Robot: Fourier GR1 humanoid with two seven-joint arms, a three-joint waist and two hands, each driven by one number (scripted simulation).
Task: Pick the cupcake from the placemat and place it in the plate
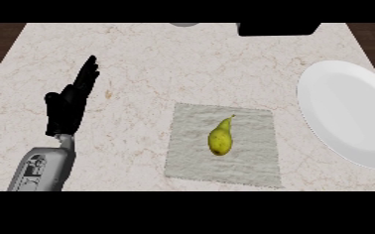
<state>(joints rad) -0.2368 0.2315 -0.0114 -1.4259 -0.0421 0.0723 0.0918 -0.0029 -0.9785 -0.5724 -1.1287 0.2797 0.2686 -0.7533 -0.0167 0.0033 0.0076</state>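
A yellow pear-shaped fruit (220, 137) lies on the grey-white placemat (249, 166) in the lower middle of the counter; no cupcake shows. A white plate (341, 104) sits at the right edge, partly cut off by the view. My left hand (68, 106) rests at the left with straight fingers pointing up, well apart from the placemat and holding nothing. My right hand does not show.
A black object (278, 28) stands at the counter's far edge, right of centre. A grey rounded thing (184, 24) peeks in at the far edge near the middle. Dark wood borders the marble counter at both far corners.
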